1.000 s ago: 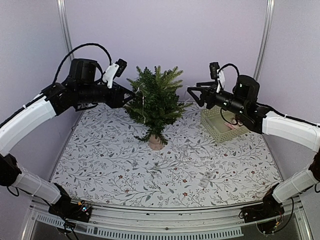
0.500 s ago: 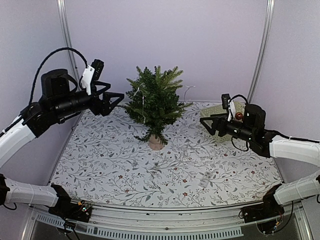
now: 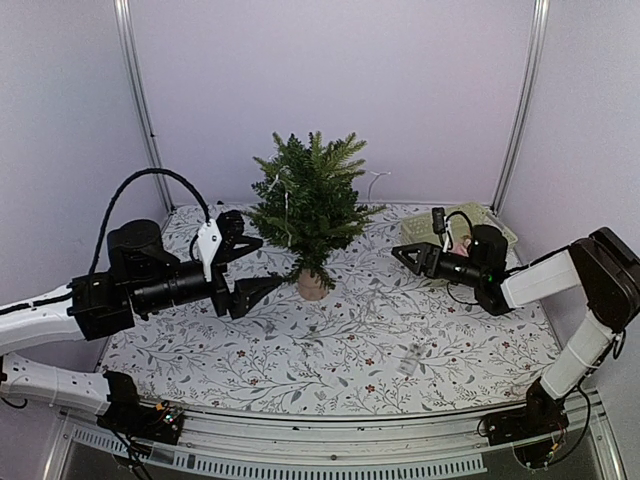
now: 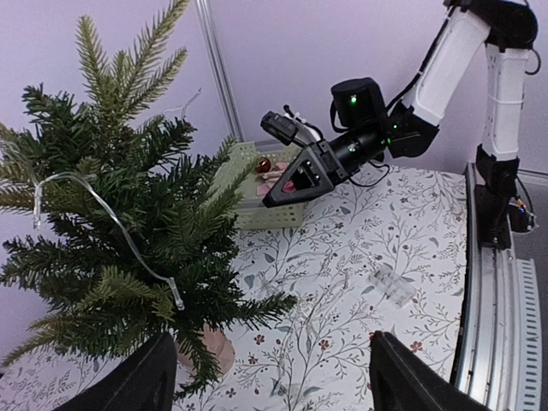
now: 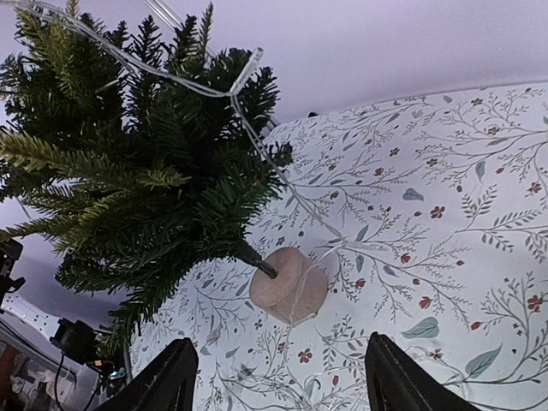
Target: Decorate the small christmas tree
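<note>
The small christmas tree point(image 3: 310, 205) stands upright mid-table on its tan base point(image 3: 312, 285). A clear light string point(image 3: 285, 205) hangs over its left side and trails down to the table. My left gripper point(image 3: 255, 266) is open and empty, high in front and to the left of the tree. Its wrist view shows the tree point(image 4: 111, 231), the string point(image 4: 111, 227) and the base point(image 4: 210, 347) on the left. My right gripper point(image 3: 405, 255) is open and empty, low to the right of the tree. Its wrist view shows the tree point(image 5: 137, 163), the base point(image 5: 291, 284) and the string point(image 5: 257, 154).
A pale green basket point(image 3: 485, 222) holding ornaments stands at the back right, behind my right arm; it also shows in the left wrist view point(image 4: 248, 205). A small clear battery pack point(image 3: 410, 360) lies on the floral cloth at front right. Purple walls enclose the table.
Both arms have come down from tree-top height. The left gripper has swung down and forward but is still high, in front and to the left of the tree. The right gripper has dropped and drawn back from the tree.
</note>
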Controlling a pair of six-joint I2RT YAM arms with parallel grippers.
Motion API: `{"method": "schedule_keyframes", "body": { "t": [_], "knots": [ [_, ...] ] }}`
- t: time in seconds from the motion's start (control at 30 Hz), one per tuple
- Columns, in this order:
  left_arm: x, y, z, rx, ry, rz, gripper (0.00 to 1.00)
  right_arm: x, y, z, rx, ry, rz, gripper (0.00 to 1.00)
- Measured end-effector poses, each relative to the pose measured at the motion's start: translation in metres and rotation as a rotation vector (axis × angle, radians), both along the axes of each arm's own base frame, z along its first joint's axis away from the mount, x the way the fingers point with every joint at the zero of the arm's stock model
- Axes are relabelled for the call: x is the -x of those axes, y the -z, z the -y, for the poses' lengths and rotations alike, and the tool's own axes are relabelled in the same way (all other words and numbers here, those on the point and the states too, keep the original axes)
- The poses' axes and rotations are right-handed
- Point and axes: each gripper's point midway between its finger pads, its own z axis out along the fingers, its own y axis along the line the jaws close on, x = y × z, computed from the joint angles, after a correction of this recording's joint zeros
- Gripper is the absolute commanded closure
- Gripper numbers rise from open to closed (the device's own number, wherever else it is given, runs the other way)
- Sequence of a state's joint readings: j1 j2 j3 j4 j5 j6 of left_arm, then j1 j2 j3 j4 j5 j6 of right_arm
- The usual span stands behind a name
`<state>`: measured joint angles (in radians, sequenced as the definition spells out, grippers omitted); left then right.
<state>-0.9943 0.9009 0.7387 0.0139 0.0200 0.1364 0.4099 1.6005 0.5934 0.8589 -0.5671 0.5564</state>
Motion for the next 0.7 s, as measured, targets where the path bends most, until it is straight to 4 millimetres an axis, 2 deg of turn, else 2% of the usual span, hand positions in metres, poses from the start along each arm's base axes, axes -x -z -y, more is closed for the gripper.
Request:
{"method": "schedule_keyframes", "body": {
  "t": [0.3, 0.5, 0.7],
  "knots": [
    [-0.007, -0.004, 0.002, 0.045, -0.048, 0.054, 0.23, -0.006, 0.024, -0.041, -0.114, -0.116, -0.100, 0.31],
    [-0.007, 0.007, 0.001, 0.067, -0.059, 0.054, 0.25, -0.004, 0.051, -0.059, -0.171, -0.152, -0.200, 0.34],
    [-0.009, 0.011, -0.001, 0.079, -0.074, 0.051, 0.27, -0.010, 0.048, -0.081, -0.204, -0.189, -0.196, 0.41]
  ]
}}
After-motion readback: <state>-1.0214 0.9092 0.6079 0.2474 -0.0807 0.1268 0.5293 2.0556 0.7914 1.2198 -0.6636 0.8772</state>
